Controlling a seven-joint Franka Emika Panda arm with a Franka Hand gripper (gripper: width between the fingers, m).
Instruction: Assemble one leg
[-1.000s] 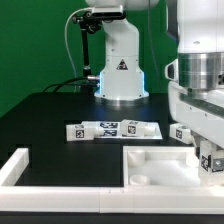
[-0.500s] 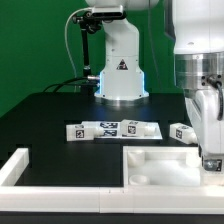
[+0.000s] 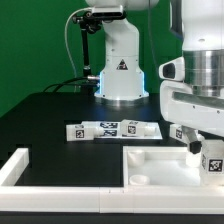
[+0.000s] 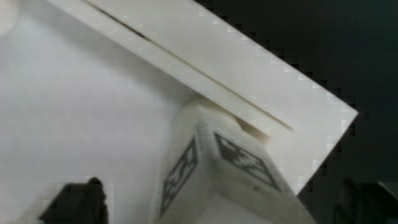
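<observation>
warning triangle sign on robot base [image 3: 120, 68], no legible txt

A black surface [image 3: 50, 120] carries everything, with a green backdrop [image 3: 30, 40] standing behind it. The marker board [image 3: 112, 129], a thin flat white strip showing several black-and-white tags, lies flat near the middle of the surface, and a large square white tray-like part [image 3: 150, 160] with a raised rim and a round recess sits in front of it toward the exterior view's right. At the exterior view's lower left, a white L-shaped barrier [image 3: 20, 168] runs along the near edge of the surface.
</observation>
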